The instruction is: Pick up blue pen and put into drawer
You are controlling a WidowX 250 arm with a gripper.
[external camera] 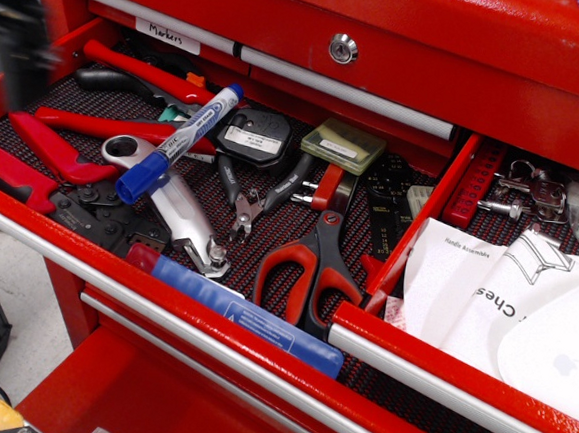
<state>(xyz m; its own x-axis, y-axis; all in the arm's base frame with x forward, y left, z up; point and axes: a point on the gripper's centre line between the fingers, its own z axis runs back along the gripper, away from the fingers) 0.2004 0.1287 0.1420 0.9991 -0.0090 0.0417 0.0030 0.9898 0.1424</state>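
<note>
1. Claw state first: we see only a dark, blurred shape (17, 40) at the upper left edge, which may be the arm (too smeared to be sure), so we cannot tell whether the claw is spread or pressed together; it holds nothing we can see.
2. We find the blue pen (180, 143) already inside the open drawer (211, 321), lying diagonally with its large blue cap toward the front left.
3. It rests across a silver tool (175, 208) and red-handled pliers (96, 126), not flat on the mesh liner.
4. Red-handled scissors (311, 263) lie well to its right; a flat blue bar (247, 313) lies along the front rail.
5. We judge the task still under way: the pen sits in the drawer, untouched.
</note>
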